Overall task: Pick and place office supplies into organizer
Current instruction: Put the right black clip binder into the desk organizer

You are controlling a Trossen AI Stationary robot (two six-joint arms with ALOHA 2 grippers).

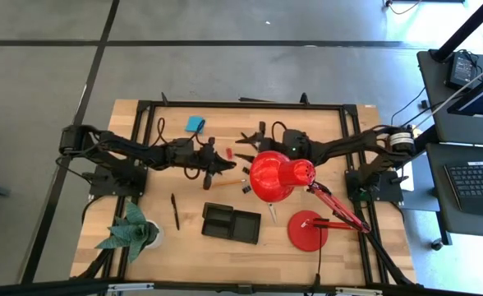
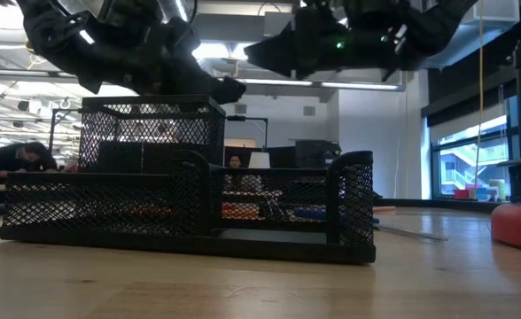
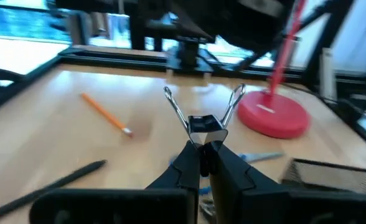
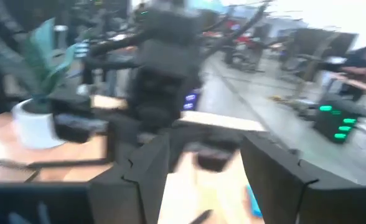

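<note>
A low black wire-mesh organizer tray (image 1: 231, 224) with compartments was seen lying near the table's front edge, its long axis set slightly aslant across the wooden table (image 1: 184, 255), between a thin black pen (image 1: 175, 211) and the round red base (image 1: 307, 231) of a desk lamp. The pen lay roughly front to back. Farther in, the left gripper (image 3: 201, 152) was held above the table's middle, its fingers clamped together on a black binder clip (image 3: 203, 124), the clip's two wire handles splayed away from the fingers. A wooden pencil (image 3: 105, 114) lay beyond on the tabletop, set nearly left to right. The right gripper (image 4: 205, 168) was poised near the lamp's red shade (image 1: 278, 175), its fingers spread apart with nothing between them. A blue square sticky-note pad (image 1: 195, 124) was left by the far edge.
</note>
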